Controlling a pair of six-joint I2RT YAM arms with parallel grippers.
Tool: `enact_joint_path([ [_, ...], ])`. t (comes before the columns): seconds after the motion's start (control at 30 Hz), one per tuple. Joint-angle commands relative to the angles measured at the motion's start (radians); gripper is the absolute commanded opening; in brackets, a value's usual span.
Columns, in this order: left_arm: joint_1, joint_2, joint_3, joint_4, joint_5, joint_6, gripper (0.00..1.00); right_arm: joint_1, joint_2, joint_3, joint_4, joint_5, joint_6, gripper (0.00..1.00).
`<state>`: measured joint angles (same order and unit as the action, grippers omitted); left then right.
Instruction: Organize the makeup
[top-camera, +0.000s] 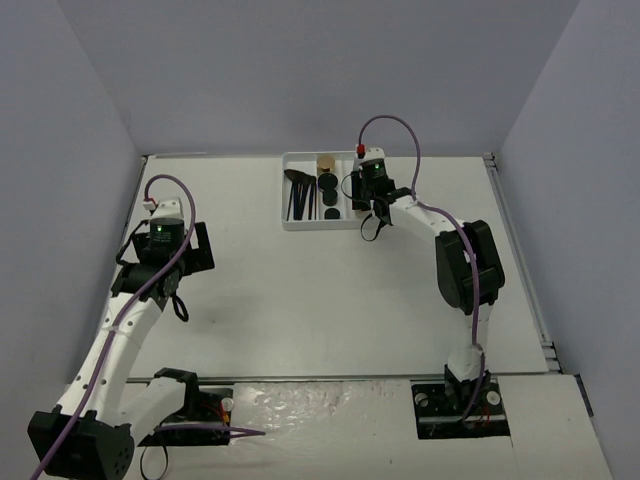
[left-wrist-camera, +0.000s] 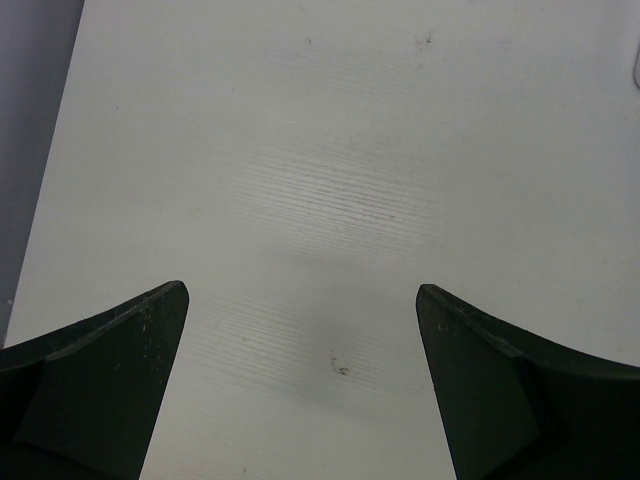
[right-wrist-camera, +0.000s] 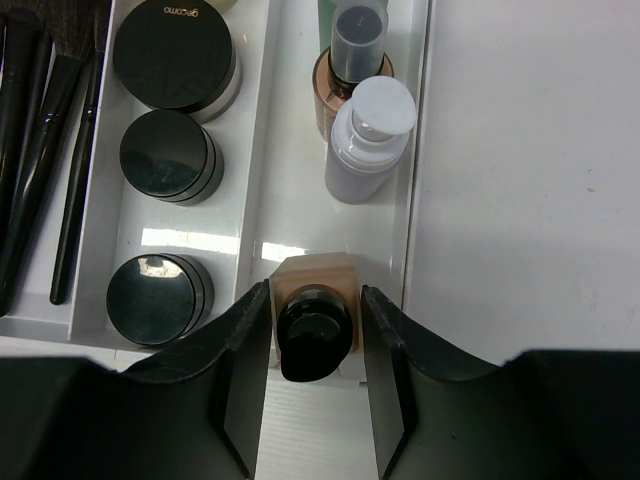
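White tabletop; right gripper (right-wrist-camera: 316, 300) clamps tan bottle (right-wrist-camera: 313, 322) over tray (right-wrist-camera: 416, 180); crooked release could knock white bottle (right-wrist-camera: 368, 140); left gripper (left-wrist-camera: 300, 330) gapes empty.

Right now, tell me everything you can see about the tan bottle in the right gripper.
The tan bottle has a squarish tan body and a glossy black cap pointing toward the wrist camera. The right gripper is shut on it, a finger against each side. It is in the right compartment of the white tray, at the near end; whether it touches the floor is unclear.
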<state>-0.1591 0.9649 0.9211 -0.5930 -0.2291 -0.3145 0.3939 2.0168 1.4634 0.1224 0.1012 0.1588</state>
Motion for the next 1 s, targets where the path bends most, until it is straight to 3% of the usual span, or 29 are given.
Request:
enact_joint_path([
  [0.0, -0.008, 0.001, 0.032, 0.047, -0.012, 0.013, 0.97, -0.007, -0.003, 0.007, 0.142, 0.043, 0.032, 0.00],
  [0.43, -0.011, 0.006, 0.032, 0.048, -0.013, 0.012, 0.97, -0.009, 0.031, -0.011, 0.151, 0.137, 0.083, 0.00],
  [0.67, -0.014, 0.003, 0.032, 0.049, -0.013, 0.012, 0.97, -0.002, 0.020, -0.017, 0.143, 0.179, 0.102, 0.07],
  [0.77, -0.016, 0.003, 0.032, 0.048, -0.013, 0.014, 0.97, 0.002, 0.023, -0.012, 0.136, 0.180, 0.100, 0.18],
  [0.97, -0.019, -0.003, 0.032, 0.045, -0.015, 0.014, 0.97, 0.005, 0.002, -0.018, 0.129, 0.167, 0.116, 0.69],
])
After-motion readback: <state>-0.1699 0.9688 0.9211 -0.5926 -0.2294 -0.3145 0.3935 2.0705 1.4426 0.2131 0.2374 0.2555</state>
